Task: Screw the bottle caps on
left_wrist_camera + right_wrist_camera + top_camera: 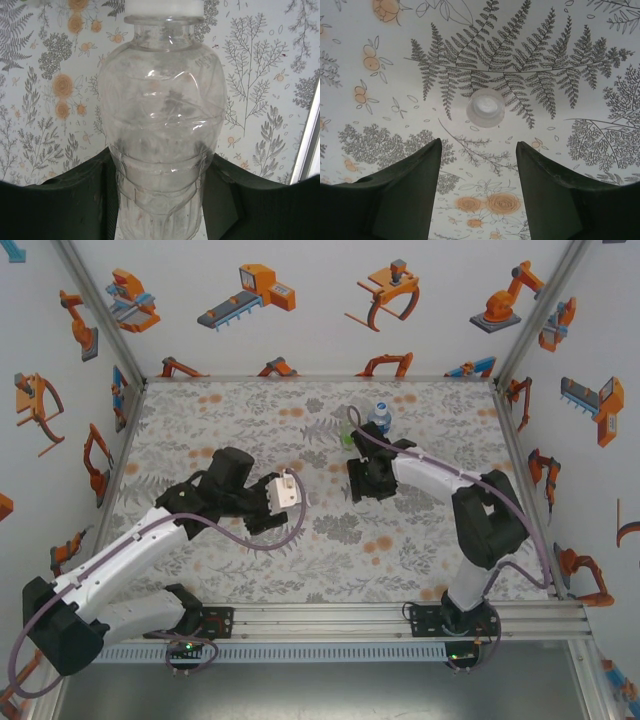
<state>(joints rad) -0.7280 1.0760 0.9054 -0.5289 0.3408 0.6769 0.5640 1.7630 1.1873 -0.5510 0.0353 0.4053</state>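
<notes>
Now, over at centre-left of the top view, the colourless bottle [162, 115] clamped firmly in the left pincer [272, 496], dark fingers [75, 205] pressed against both sides of its lower body. Held clear of the floral worktop [250, 560], neck pointing toward the middle of the frame. Up at the top edge of the left wrist view, a white cap [164, 6] seated on that neck. Across to the right now: right pincer [479, 150] aimed down at the worktop, jaws standing apart, nothing between them. Just beyond the fingertips, dead centre of the right wrist view, a loose bottle cap [485, 107], round and white, lying on a grey fern print [520, 75], touching neither finger. Further back, upper middle of the top view, two more bottles upright and close together: green-tinted bottle [348, 430] on the left, blue-labelled bottle [380, 418] just beside it on the right, both near the right arm's wrist. Caps on those two too small to tell.
</notes>
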